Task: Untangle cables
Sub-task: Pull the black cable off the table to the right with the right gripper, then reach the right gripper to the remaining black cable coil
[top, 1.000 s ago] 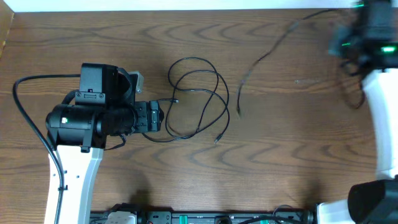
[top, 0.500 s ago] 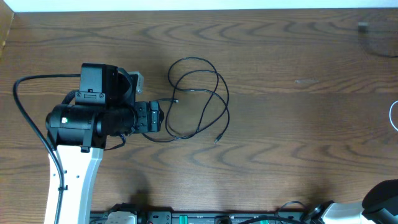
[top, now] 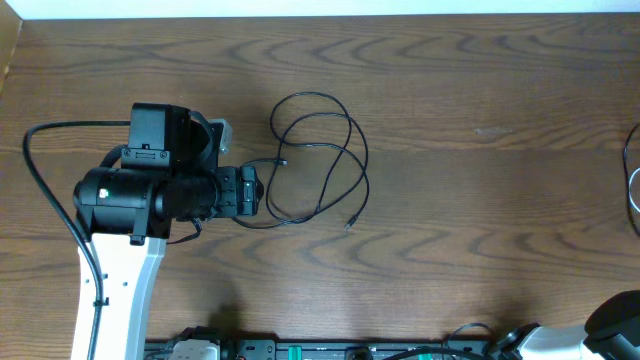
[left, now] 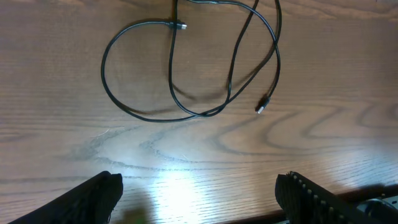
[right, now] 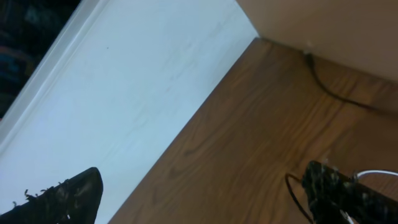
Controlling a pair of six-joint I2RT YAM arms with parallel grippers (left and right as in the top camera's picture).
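Lying looped: thin black cable (left: pixel 199 115) | wood-grain table (top: pixel 450 250) | left claw (left: pixel 199 180) agape

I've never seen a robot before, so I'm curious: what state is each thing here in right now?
Black cable: slack on the table, looped over itself, both plugs free.
Left end effector: open, empty, not touching that cable.
Right end effector: open, nothing between its fingers.
Cords at right edge: mostly out of view; tangled or not, cannot tell.

No legible text, labels, brands, numbers or signs in any view.
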